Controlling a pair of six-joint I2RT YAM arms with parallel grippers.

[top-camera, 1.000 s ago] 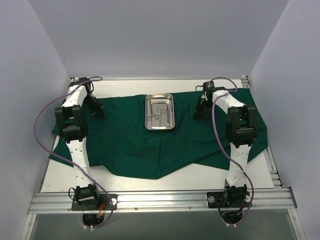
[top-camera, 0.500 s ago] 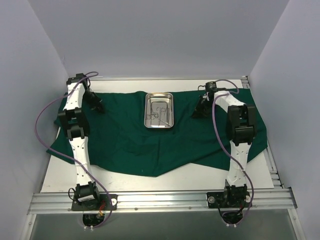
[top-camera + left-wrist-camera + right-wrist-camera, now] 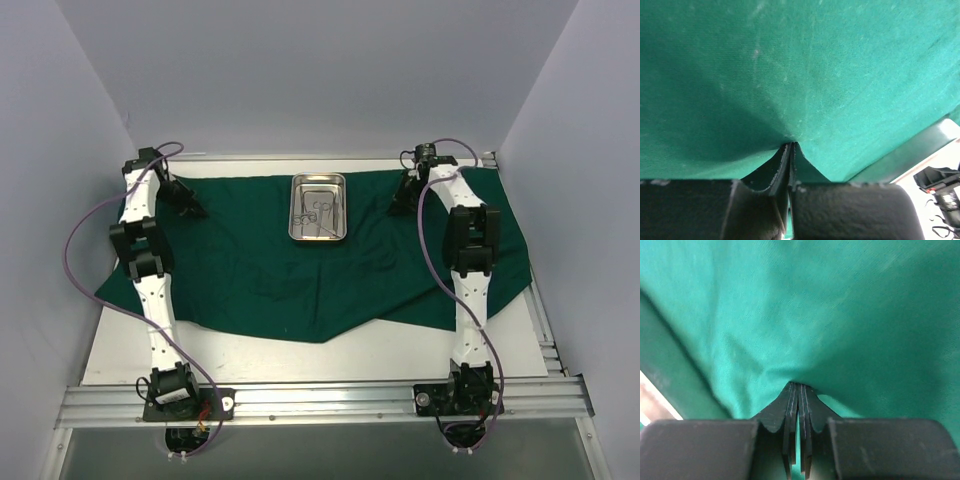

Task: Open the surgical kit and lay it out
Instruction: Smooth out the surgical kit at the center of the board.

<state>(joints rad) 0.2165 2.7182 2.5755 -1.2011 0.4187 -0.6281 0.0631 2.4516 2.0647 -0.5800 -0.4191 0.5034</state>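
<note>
Top external view shows a dark green cloth drape (image 3: 285,280) spread wide across the white counter (image 3: 300,355). Its far edge runs almost straight along the back. Its near edge is uneven and dips to a blunt point near the middle, leaving a bare strip of counter in front. The cloth reaches close to the counter's left and right sides.

A small rectangular shiny steel tray (image 3: 293,212) sits on the drape near its far edge, about midway across, with its long sides pointing away from the arm bases. Thin silver ring-handled instruments (image 3: 316,214) lie inside it, overlapping one another; how many there are cannot be told.

Both arms reach far out from their bases. The left end effector (image 3: 192,208) is at the far left part of the drape and the right end effector (image 3: 398,204) at the far right part, with the tray between them and apart from both.

On the left wrist camera, the dark fingers (image 3: 771,172) are pressed together on a pinched fold of green cloth, which fans out taut from the tips. The right wrist camera shows the same: its fingers (image 3: 780,412) are closed tight on a fold, and the fabric rises from the grip in shallow creases
</note>
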